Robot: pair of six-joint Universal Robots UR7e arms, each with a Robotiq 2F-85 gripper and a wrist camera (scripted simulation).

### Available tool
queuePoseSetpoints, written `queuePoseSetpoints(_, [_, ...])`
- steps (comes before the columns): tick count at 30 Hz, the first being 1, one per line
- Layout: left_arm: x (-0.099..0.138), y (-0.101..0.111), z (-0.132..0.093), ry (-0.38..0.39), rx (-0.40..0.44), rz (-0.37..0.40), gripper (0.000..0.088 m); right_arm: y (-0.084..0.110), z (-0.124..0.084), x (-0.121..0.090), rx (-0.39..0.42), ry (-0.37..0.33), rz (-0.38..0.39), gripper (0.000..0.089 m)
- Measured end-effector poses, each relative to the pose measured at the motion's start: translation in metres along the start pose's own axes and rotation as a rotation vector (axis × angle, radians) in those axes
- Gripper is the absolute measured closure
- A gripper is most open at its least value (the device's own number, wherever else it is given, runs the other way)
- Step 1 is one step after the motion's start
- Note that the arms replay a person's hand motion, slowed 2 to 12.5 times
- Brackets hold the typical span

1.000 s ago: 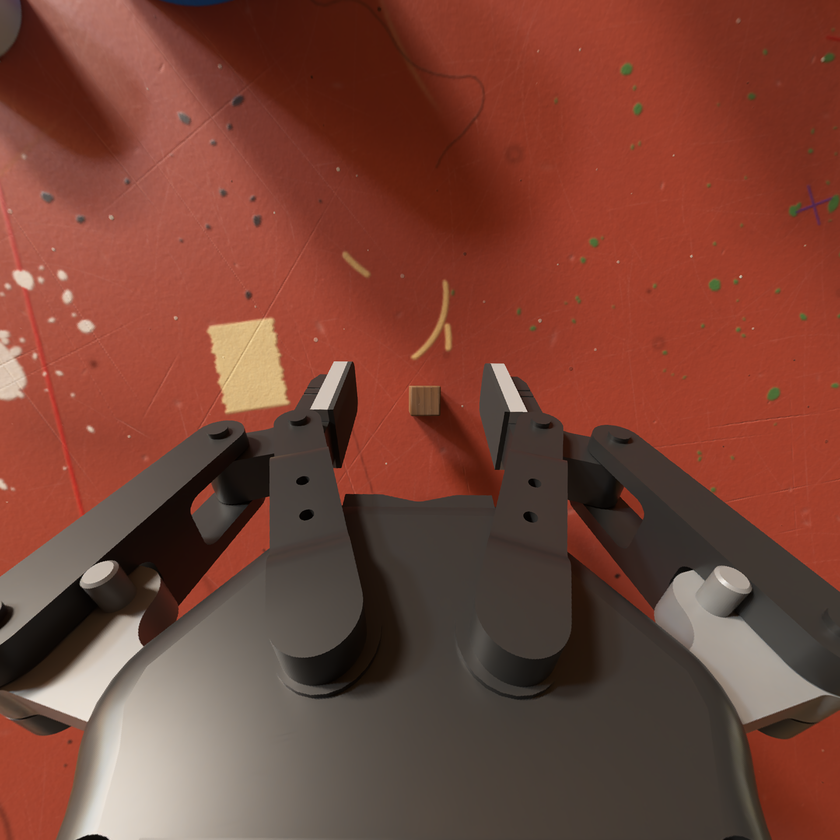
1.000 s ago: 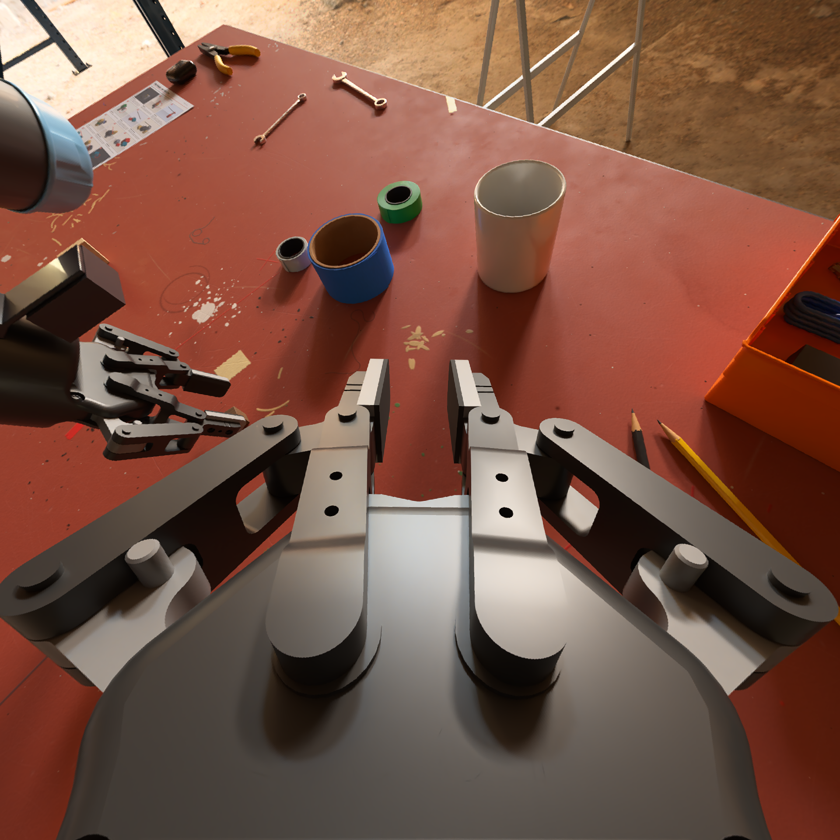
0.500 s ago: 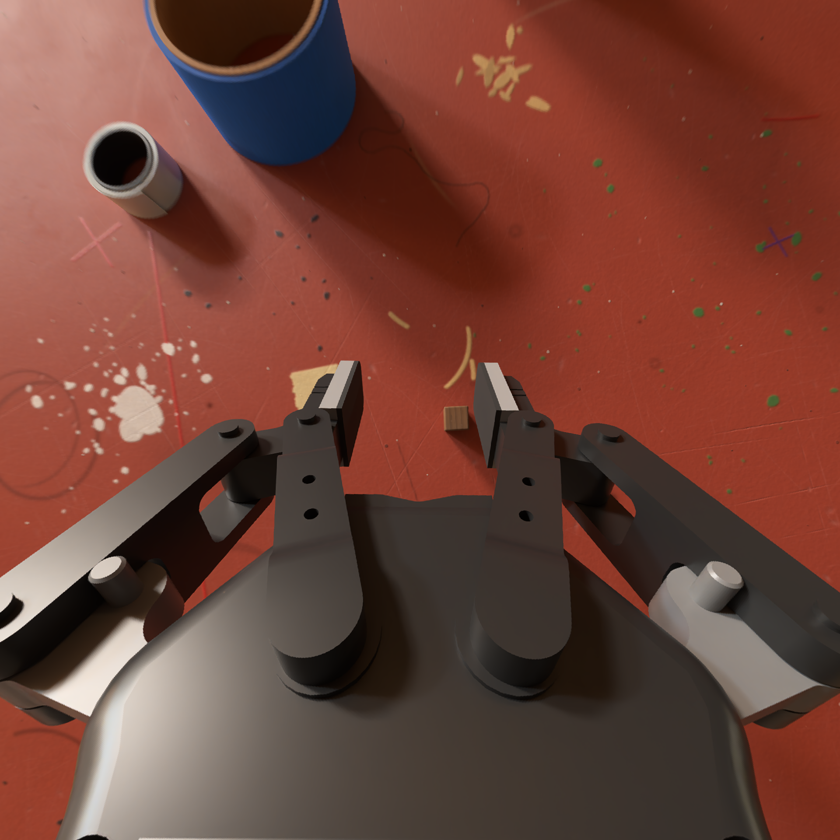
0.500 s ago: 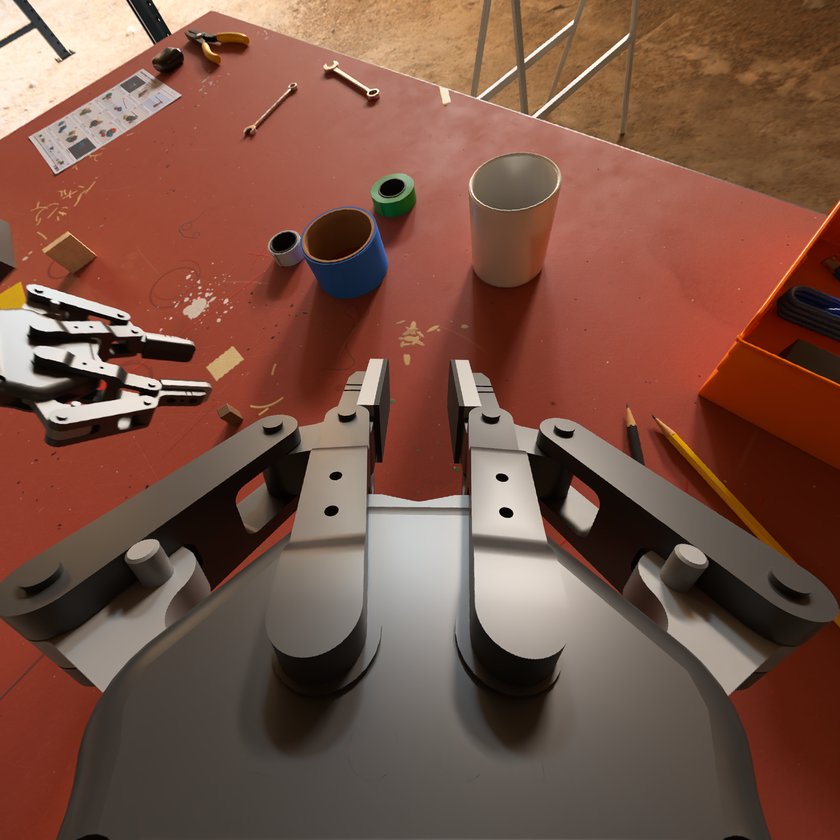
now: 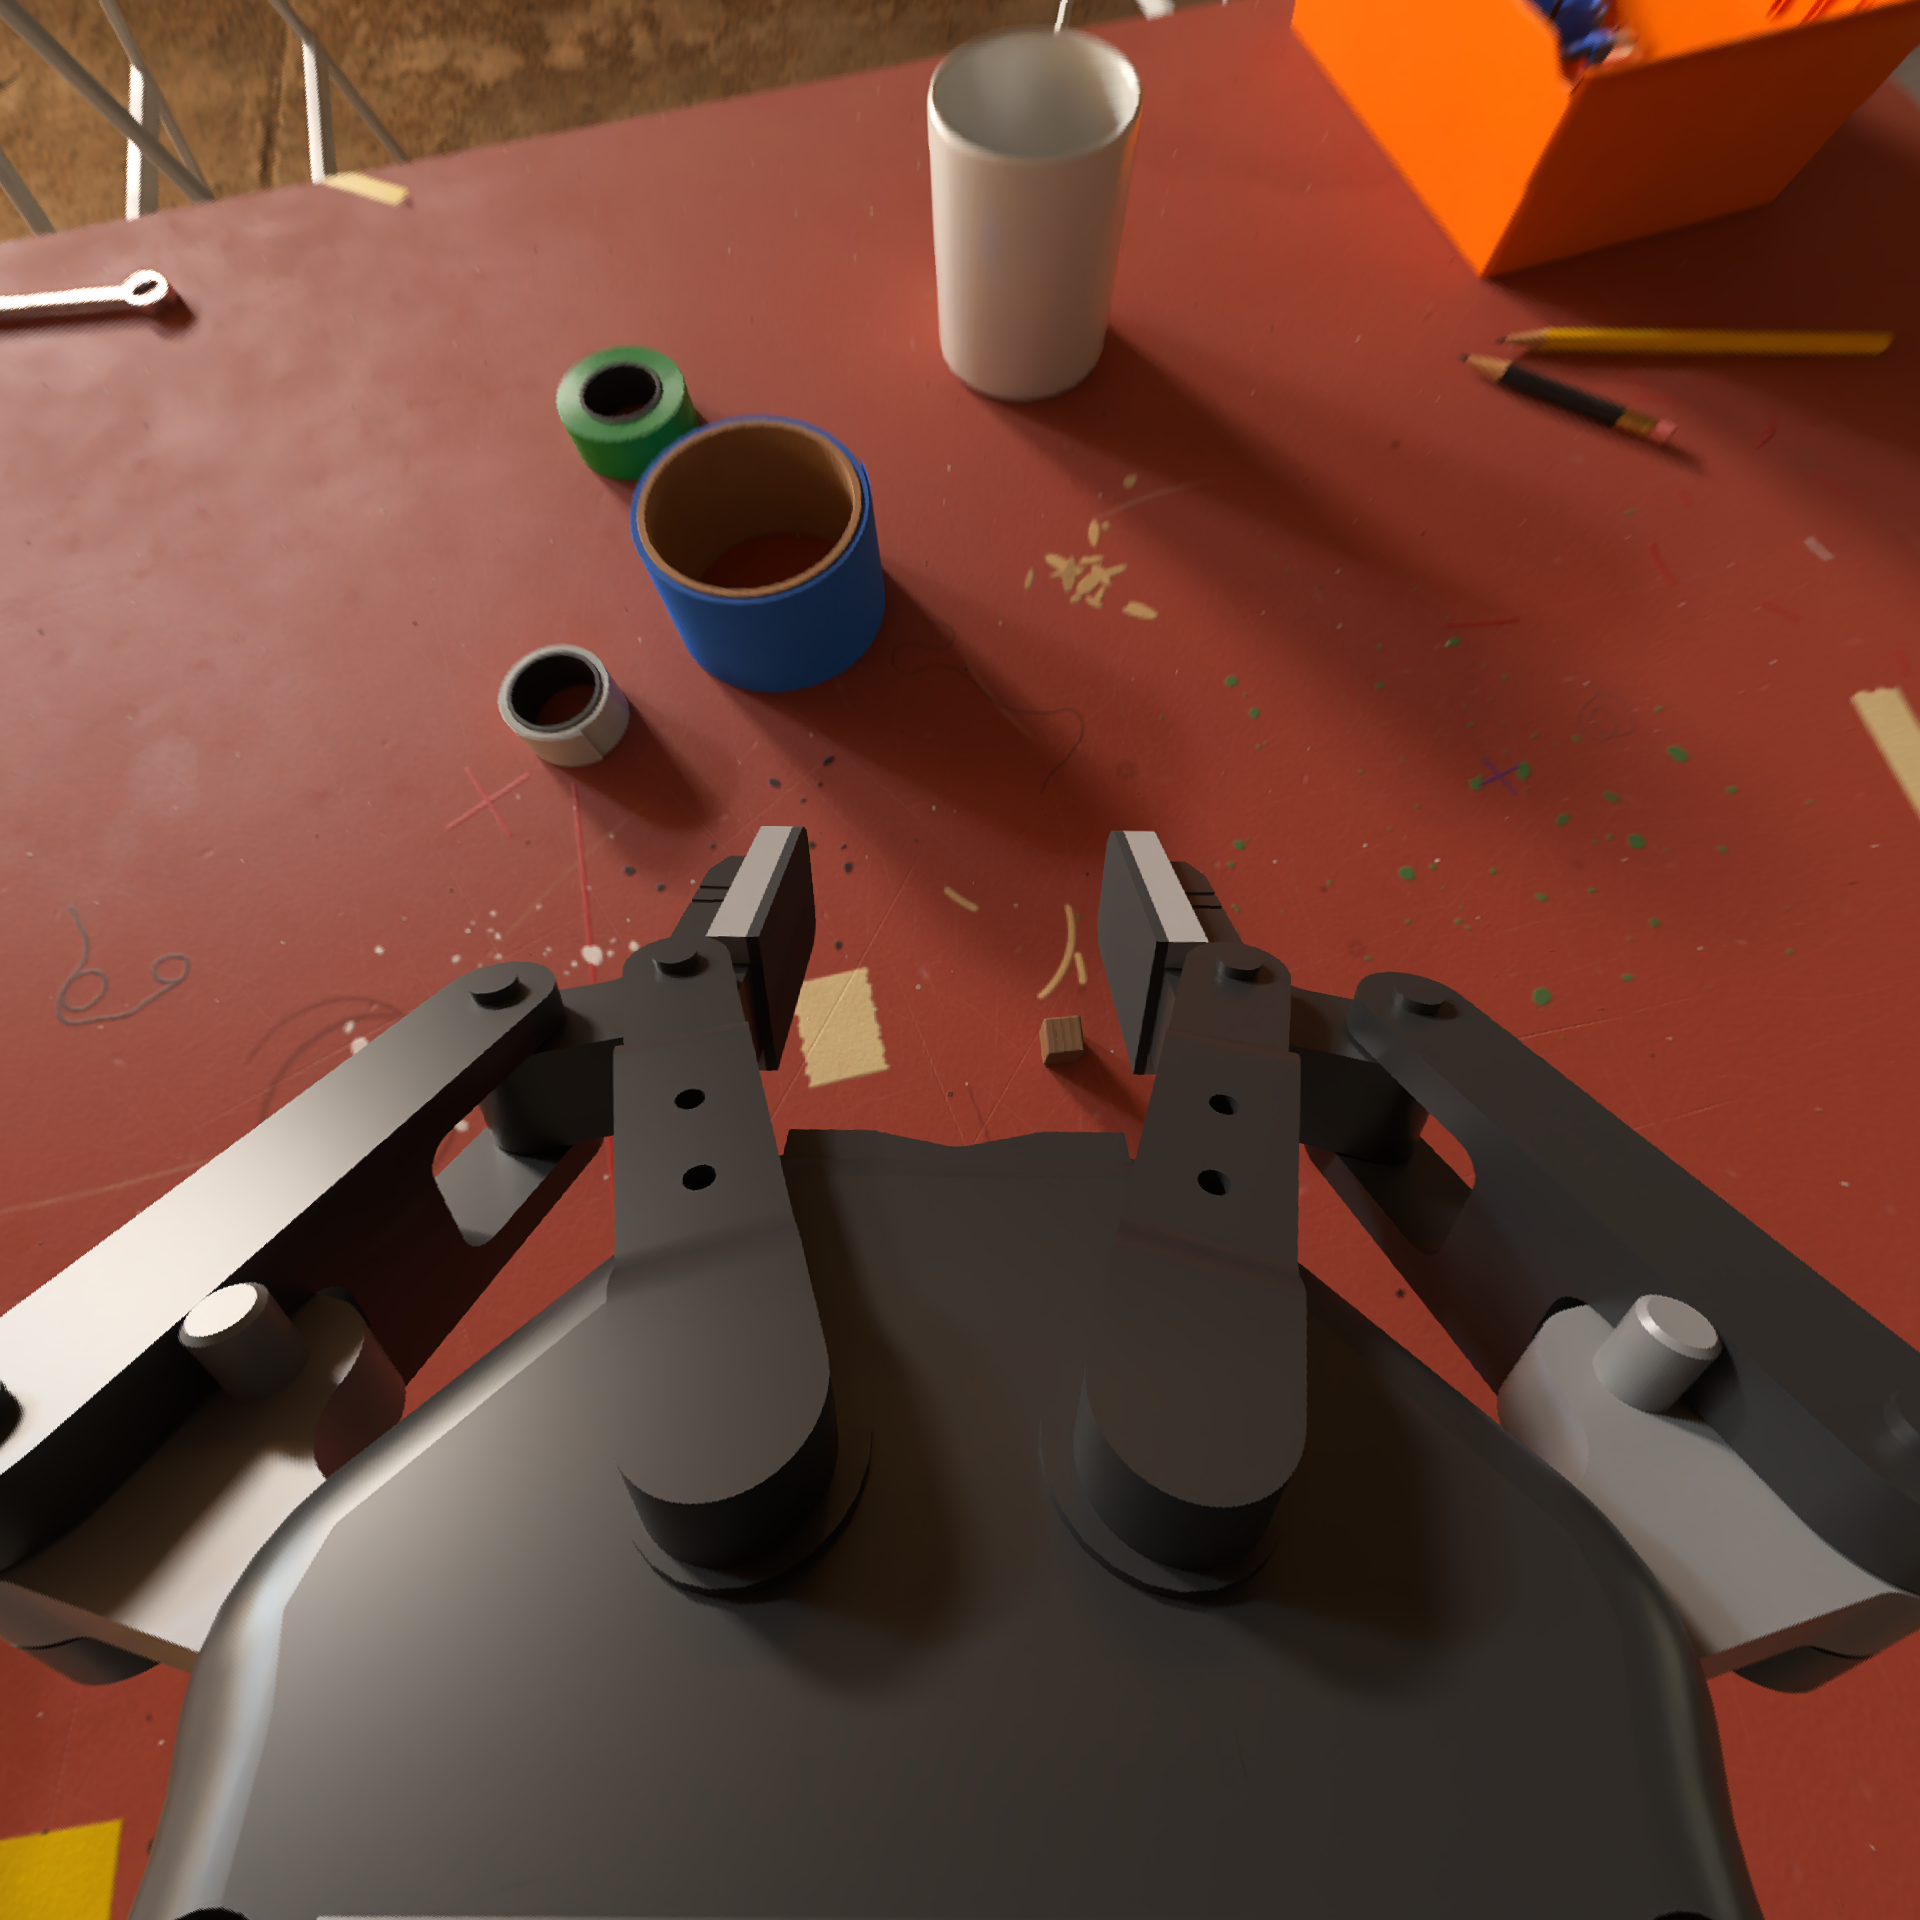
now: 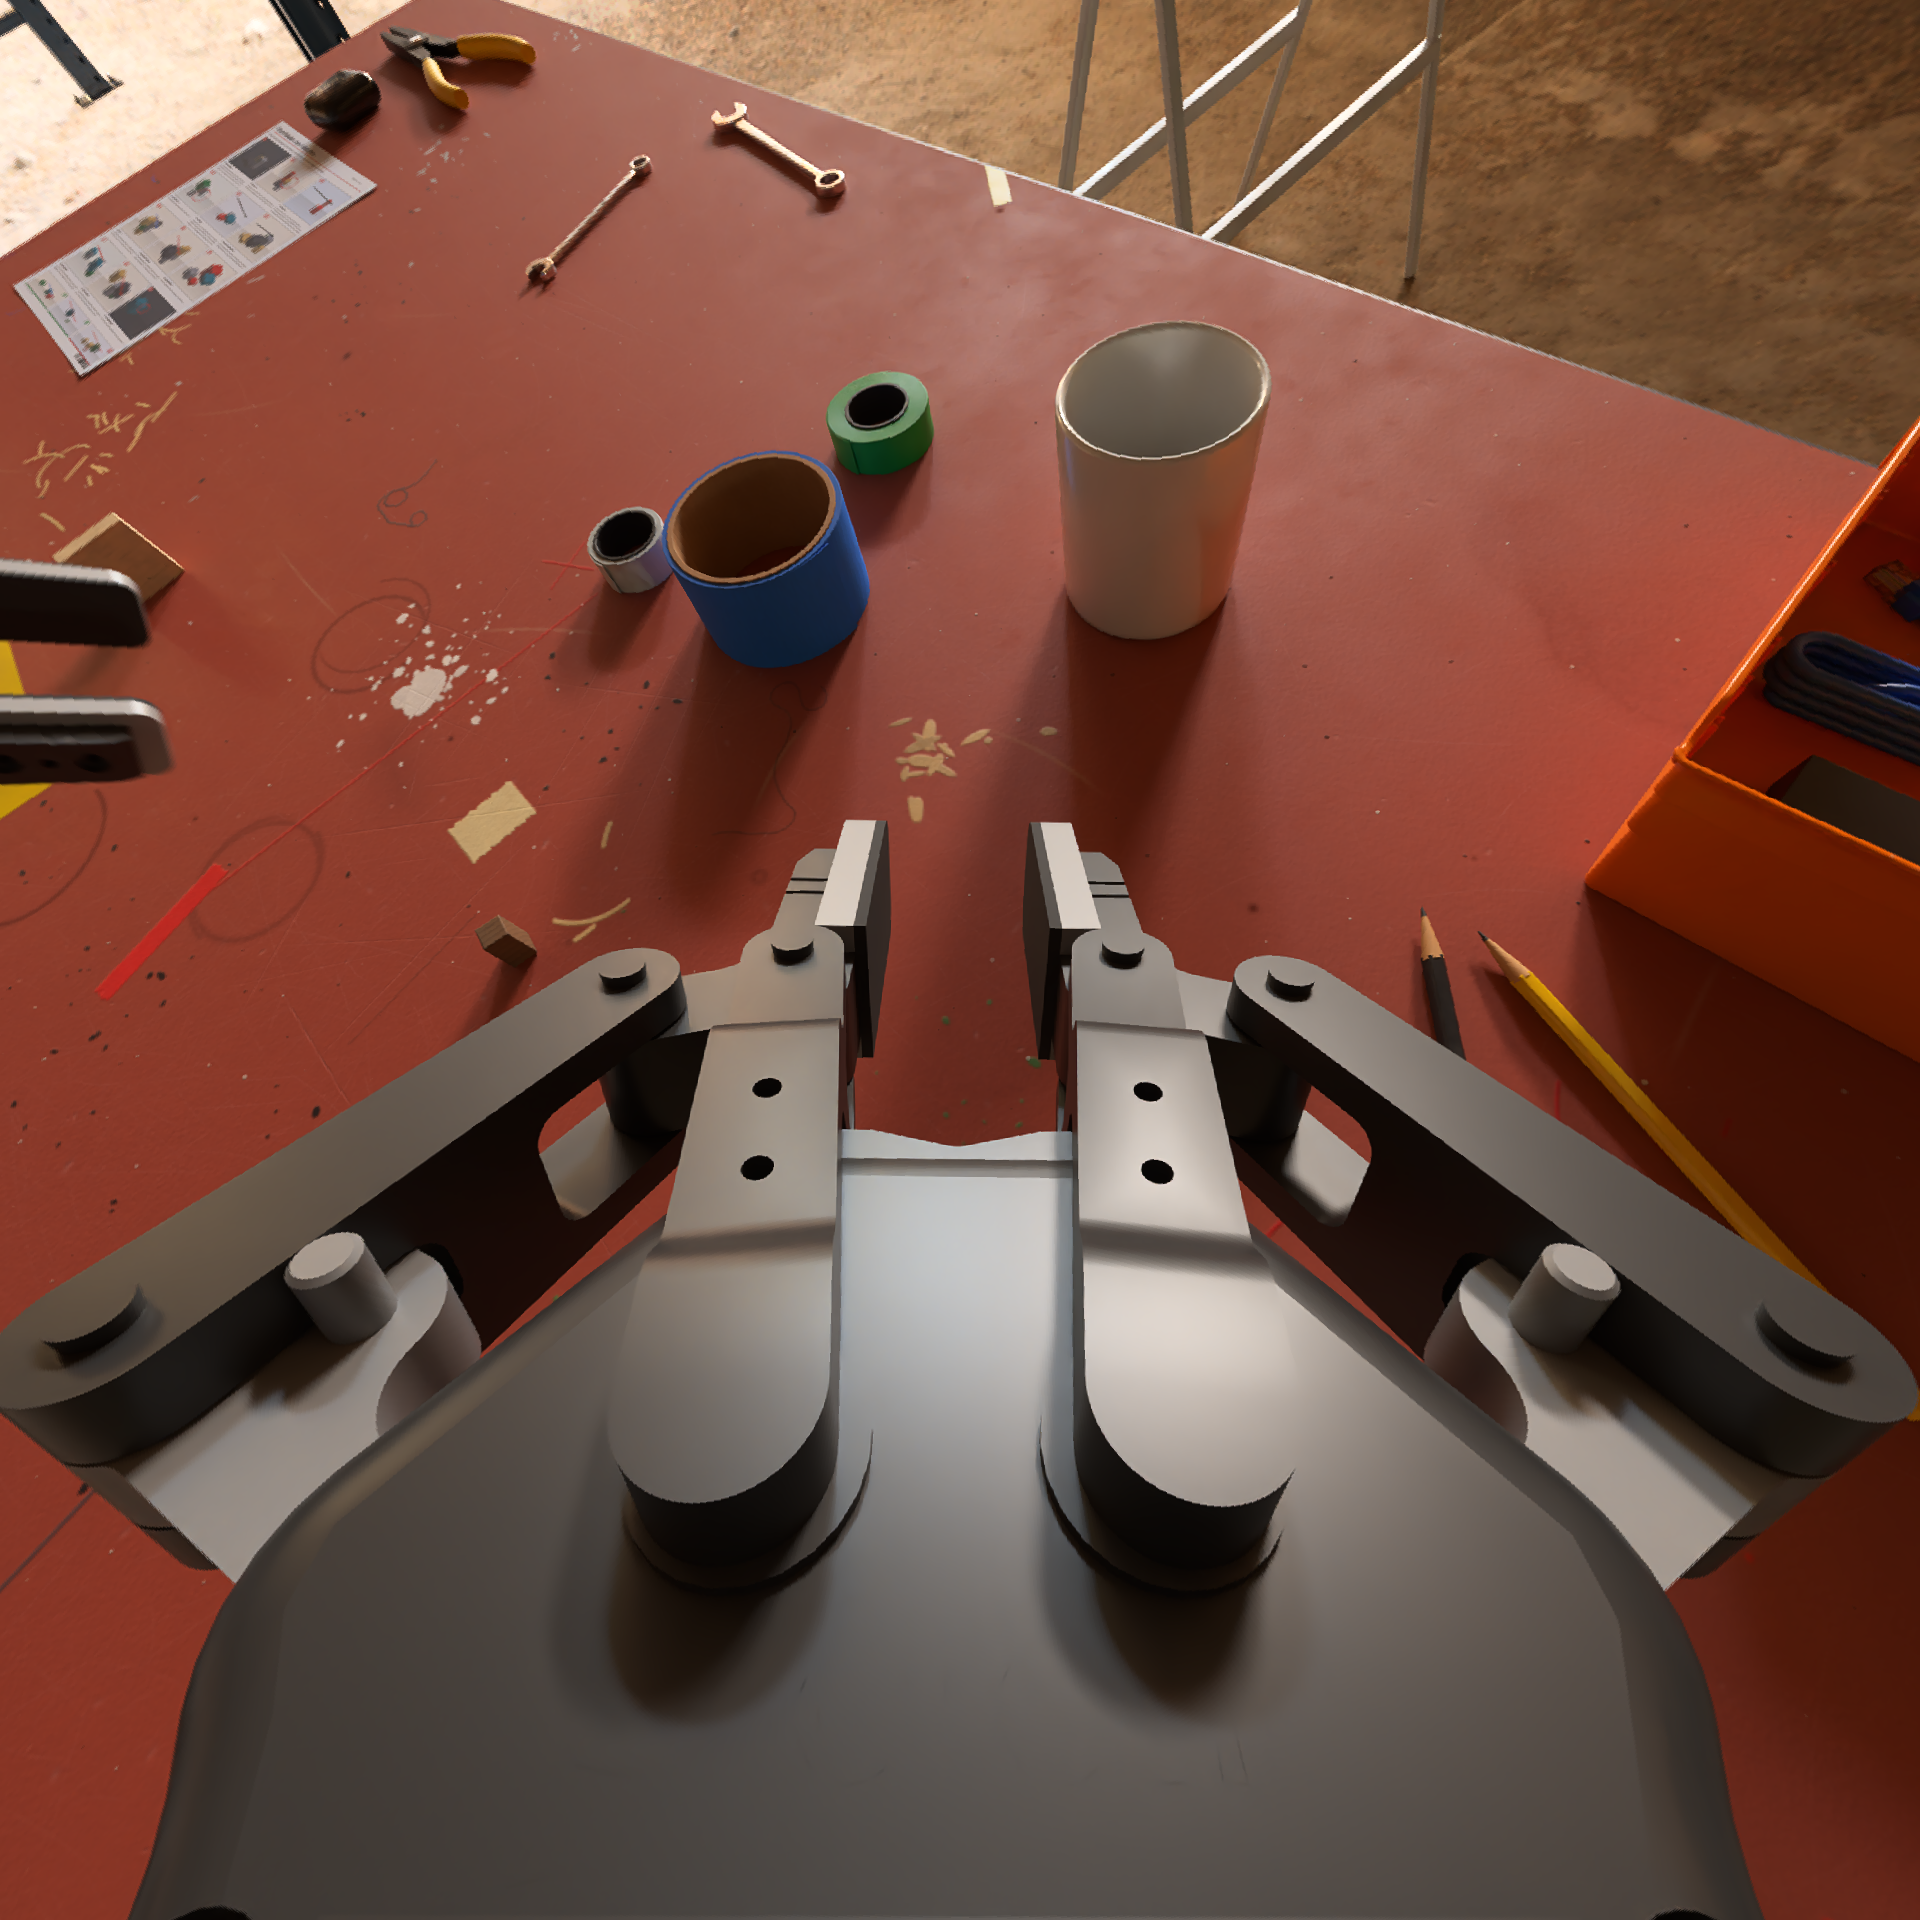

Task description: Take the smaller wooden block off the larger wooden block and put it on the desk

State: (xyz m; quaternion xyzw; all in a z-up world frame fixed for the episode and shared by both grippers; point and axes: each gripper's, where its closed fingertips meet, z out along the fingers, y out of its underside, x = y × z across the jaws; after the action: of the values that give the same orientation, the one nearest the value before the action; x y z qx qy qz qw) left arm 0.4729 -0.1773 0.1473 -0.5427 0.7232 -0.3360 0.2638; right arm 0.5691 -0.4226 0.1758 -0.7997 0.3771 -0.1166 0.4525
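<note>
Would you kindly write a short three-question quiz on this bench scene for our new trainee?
1. True or false: the smaller wooden block lies on the desk, gripped by no claw.
2. Which tape roll stands just behind the blue roll? A grey roll; B green roll.
3. Fill in: the left claw has its jaws ____.

Key: 1 true; 2 B; 3 open.

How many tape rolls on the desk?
3. Blue roll in the middle, small grey roll near its left side, green roll just behind it. None looks hidden.
</note>
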Motion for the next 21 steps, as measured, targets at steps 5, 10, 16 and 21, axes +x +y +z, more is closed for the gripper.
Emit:
queuePoseSetpoints(5, [-0.013, -0.015, -0.028, 0.021, 0.066, -0.004, 0.0328, 0.001, 0.001, 0.0, -0.007, 0.003, 0.0, 0.0657])
queuePoseSetpoints(10, [-0.04, -0.024, -0.056, -0.003, 0.122, -0.005, 0.0312, 0.002, 0.002, 0.001, -0.017, 0.007, -0.002, 0.0657])
queuePoseSetpoints(16, [-0.082, -0.03, -0.09, -0.051, 0.186, -0.02, 0.0315, 0.003, 0.003, 0.002, -0.025, 0.013, -0.004, 0.0657])
queuePoseSetpoints(21, [-0.125, -0.03, -0.116, -0.091, 0.235, -0.054, 0.0351, 0.003, 0.003, 0.002, -0.027, 0.015, -0.004, 0.0657])
